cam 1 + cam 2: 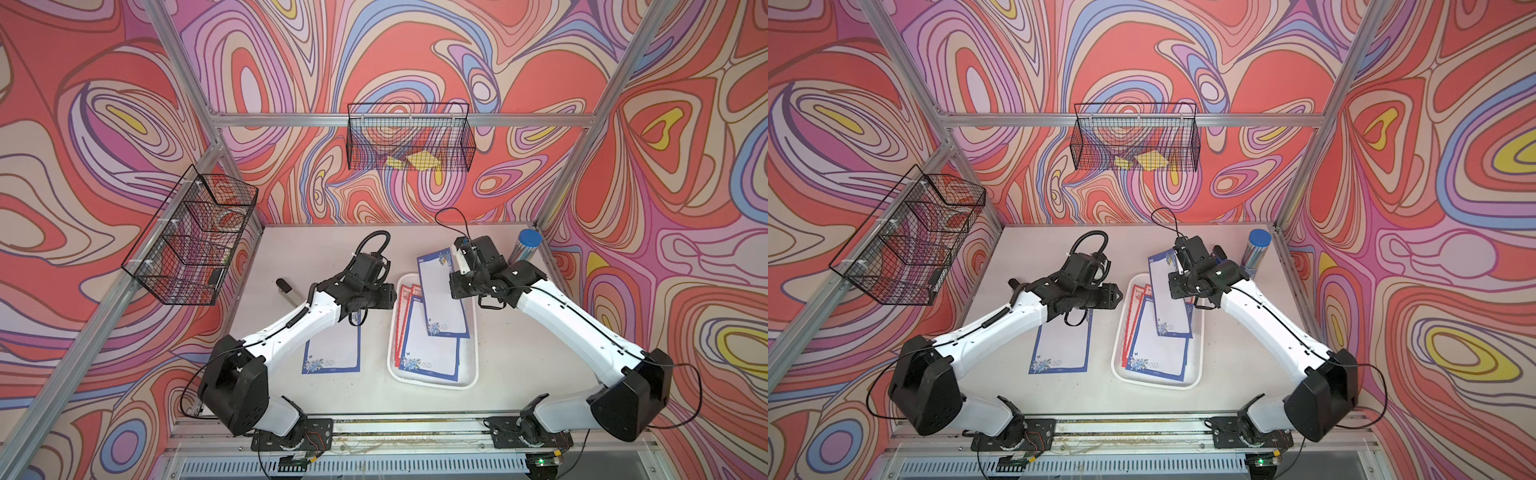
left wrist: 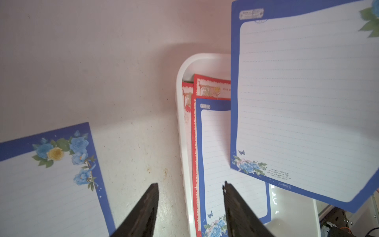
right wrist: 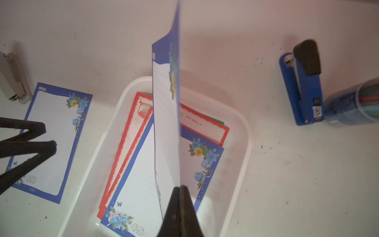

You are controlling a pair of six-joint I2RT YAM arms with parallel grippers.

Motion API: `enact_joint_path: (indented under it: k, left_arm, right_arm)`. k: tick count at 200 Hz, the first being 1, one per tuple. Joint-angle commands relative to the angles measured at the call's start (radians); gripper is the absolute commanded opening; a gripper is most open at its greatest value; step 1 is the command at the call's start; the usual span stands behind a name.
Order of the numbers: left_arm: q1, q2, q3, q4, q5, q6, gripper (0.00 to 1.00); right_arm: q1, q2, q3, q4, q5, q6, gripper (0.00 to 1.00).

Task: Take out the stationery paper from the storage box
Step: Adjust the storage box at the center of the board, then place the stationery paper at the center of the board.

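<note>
The storage box [image 1: 432, 383] [image 1: 1156, 384] is a shallow white tray in the middle of the table. In it lie a blue-bordered sheet [image 3: 139, 174] and red-bordered sheets [image 2: 211, 88] of stationery paper. My right gripper [image 3: 180, 186] is shut on the edge of another blue-bordered sheet [image 1: 442, 299] [image 2: 307, 102], which hangs tilted above the box. A further blue sheet [image 1: 332, 349] [image 2: 47, 195] lies flat on the table left of the box. My left gripper [image 2: 190, 184] is open and empty, above the box's left rim [image 2: 180, 123] and beside that flat sheet.
A blue stapler [image 3: 301, 86] and a clear pen tube with a blue lid [image 1: 525, 249] stand at the back right. A beige stapler [image 3: 12, 80] lies at the left. Black wire baskets hang on the back wall [image 1: 409, 137] and the left wall [image 1: 195, 237].
</note>
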State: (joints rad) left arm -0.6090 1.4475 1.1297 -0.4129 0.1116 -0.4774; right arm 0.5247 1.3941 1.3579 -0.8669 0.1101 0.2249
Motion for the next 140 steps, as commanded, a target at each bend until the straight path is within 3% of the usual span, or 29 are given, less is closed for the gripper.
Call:
enact_joint_path:
  k: [1, 44, 67, 96, 140]
  left_arm:
    - [-0.003, -0.075, -0.015, 0.092, -0.061, 0.117, 0.57]
    - [-0.003, -0.248, -0.098, 0.297, -0.019, 0.287, 0.60]
    - [-0.003, -0.353, -0.152, 0.400, 0.160, 0.395, 0.59]
    - [-0.003, -0.448, -0.199, 0.469, 0.314, 0.464, 0.65]
    - [-0.003, -0.504, -0.212, 0.484, 0.438, 0.551, 0.81]
  right_arm:
    - [-0.002, -0.033, 0.059, -0.061, 0.079, -0.141, 0.00]
    - [0.005, -0.139, 0.100, 0.029, 0.127, -0.338, 0.00]
    - [0.006, -0.237, 0.069, 0.142, 0.087, -0.444, 0.00]
    - [0.007, -0.366, 0.022, 0.270, -0.052, -0.529, 0.00]
    - [0.006, -0.503, -0.060, 0.417, -0.334, -0.578, 0.00]
